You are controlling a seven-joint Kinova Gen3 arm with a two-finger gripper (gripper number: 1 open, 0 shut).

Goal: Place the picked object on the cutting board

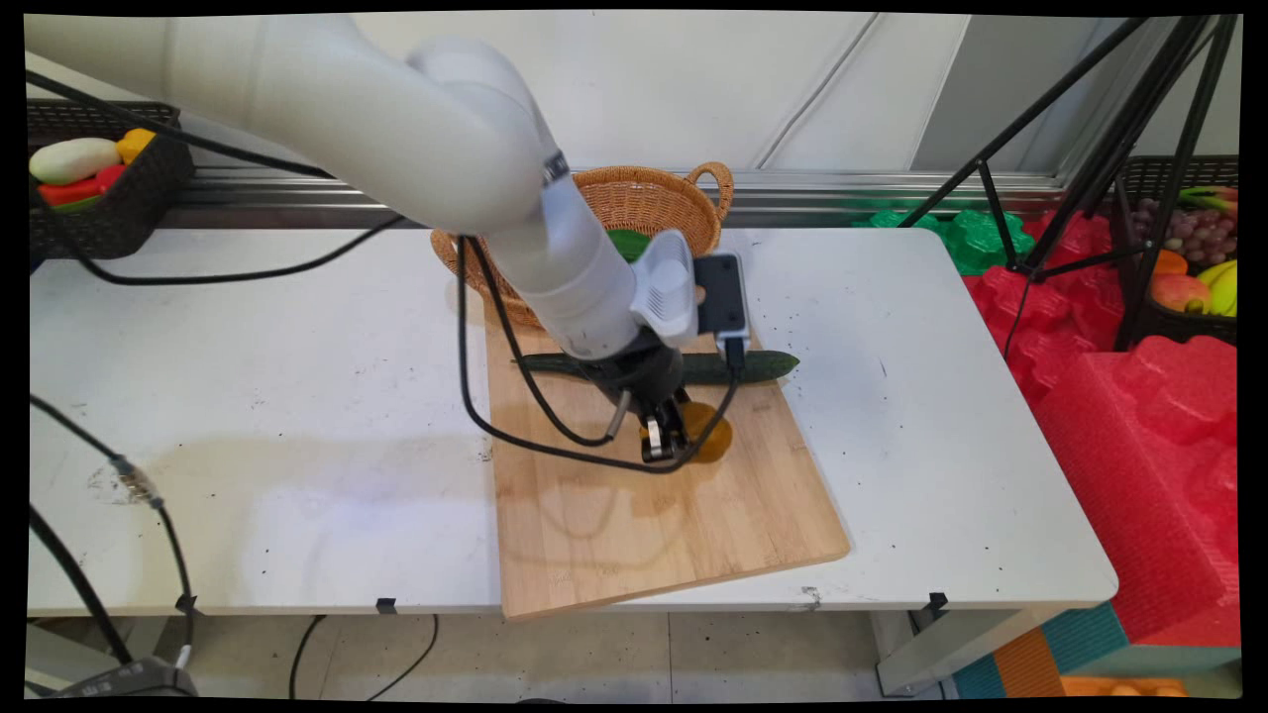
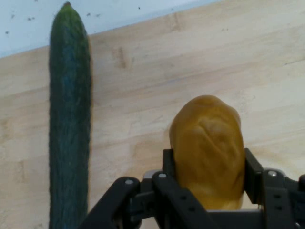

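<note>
At the main view's far left, a dark woven bin [image 1: 109, 213] behind the white table [image 1: 248, 416] holds a pale long vegetable, a red one and an orange one. A pale bamboo cutting board [image 1: 644, 525] lies on the table's middle, its near corner reaching past the table's front edge. Behind the board stands a round wicker basket with a loop handle [image 1: 649, 203], something green inside it. A long dark green cucumber [image 1: 763, 365] lies across the board's far part, its tip just past the board's right edge; in the hand view this cucumber [image 2: 69, 124] runs up the left side. Just nearer on the board, the black two-finger gripper [image 1: 666, 448] is low over a lumpy yellow-orange potato-shaped thing [image 1: 708, 433], and the hand view shows the gripper [image 2: 207, 179] with a finger pressed on each side of that yellow-orange thing [image 2: 207, 143], clamped on it. At far right, red moulded foam [image 1: 1139, 426] and black tripod legs [image 1: 1090, 149] stand beside the table, with a crate of mixed fruit [image 1: 1194, 248] behind.
</note>
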